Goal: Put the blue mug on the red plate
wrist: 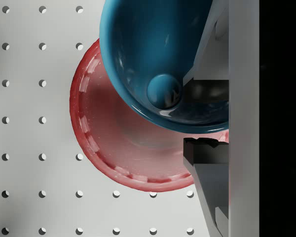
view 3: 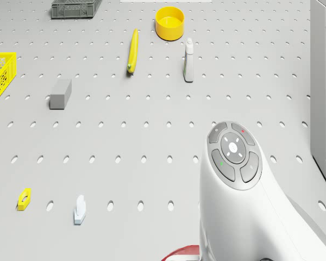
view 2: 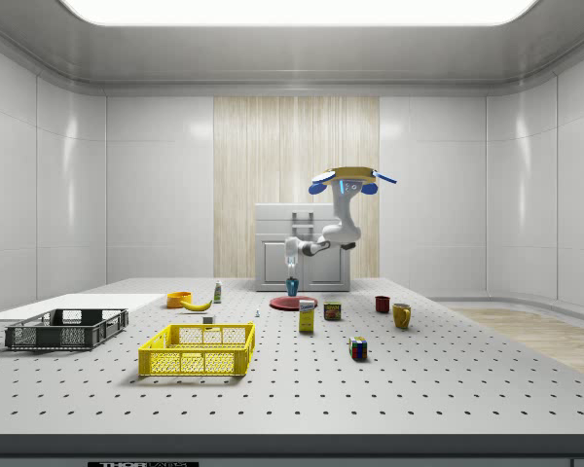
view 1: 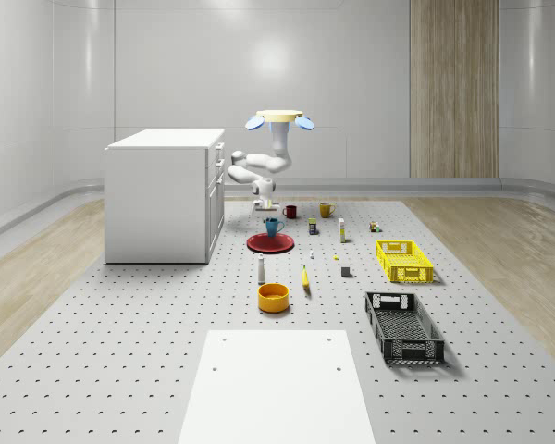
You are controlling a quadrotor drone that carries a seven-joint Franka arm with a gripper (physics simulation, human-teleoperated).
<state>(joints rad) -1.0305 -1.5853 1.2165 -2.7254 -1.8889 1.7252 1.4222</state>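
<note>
The blue mug (view 1: 274, 225) hangs upright just above the red plate (view 1: 270, 244), near the plate's middle. My gripper (view 1: 262, 211) points down at the mug's rim, on the side toward the cabinet. In the wrist view the gripper (wrist: 204, 121) straddles the rim of the mug (wrist: 153, 59), one finger inside and one outside, shut on the wall, with the plate (wrist: 123, 148) below. From the side, the mug (view 2: 292, 286) sits a little above the plate (view 2: 293, 304). The drone (view 1: 279, 118) hovers over the table behind the plate, arm (view 3: 239, 185) reaching down.
A white cabinet (view 1: 162, 194) stands close to the plate on the whole-scene view's left. A red mug (view 1: 289, 211) and a yellow mug (view 1: 326, 210) lie behind. In front are a bottle (view 1: 261, 268), banana (view 1: 305, 277), yellow bowl (view 1: 273, 297), yellow crate (view 1: 403, 260) and black crate (view 1: 403, 326).
</note>
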